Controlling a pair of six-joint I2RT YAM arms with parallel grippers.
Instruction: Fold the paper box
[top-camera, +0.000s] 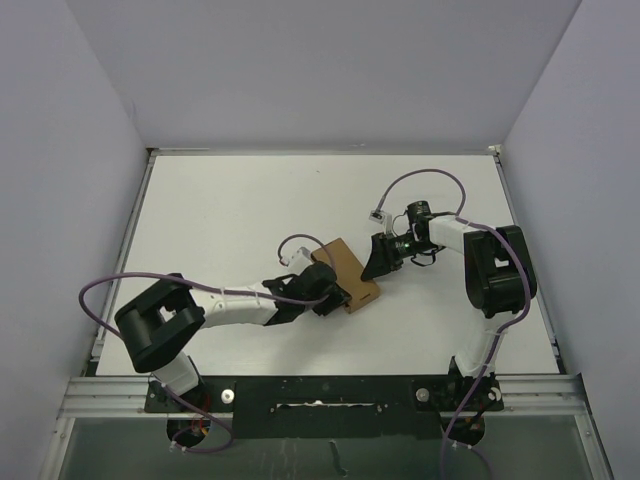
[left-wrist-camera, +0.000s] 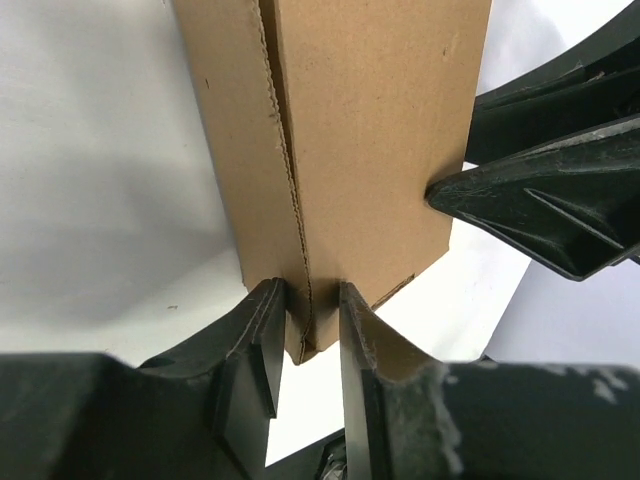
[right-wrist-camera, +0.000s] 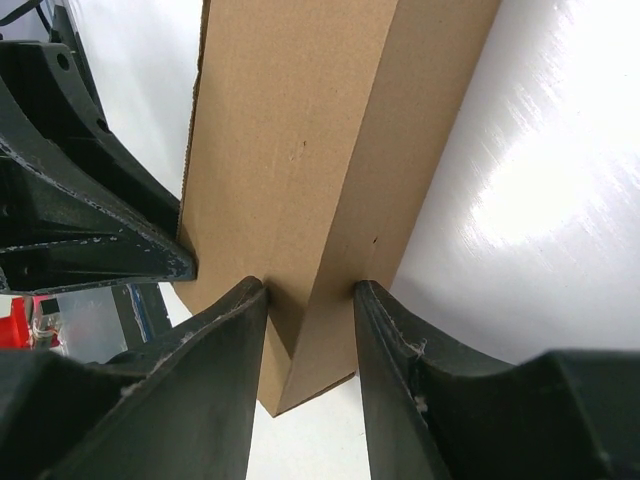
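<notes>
Since the plain brown die-cut cardboard box (top-camera: 350, 268) is out near the middle of the white desk (top-camera: 240, 210) with an arm on each side, I'd call this the creasing step. The left jaws are partly open around a corner of the box, right where the perforated seam runs out. The right jaws are clamped across a folded ridge on the other side. To do it well, I'd hold one side as the anchor and roll the panel along the scored line with the other, no yanking. Squeeze too hard and thin board like this probably dents or tears at the perforation.
</notes>
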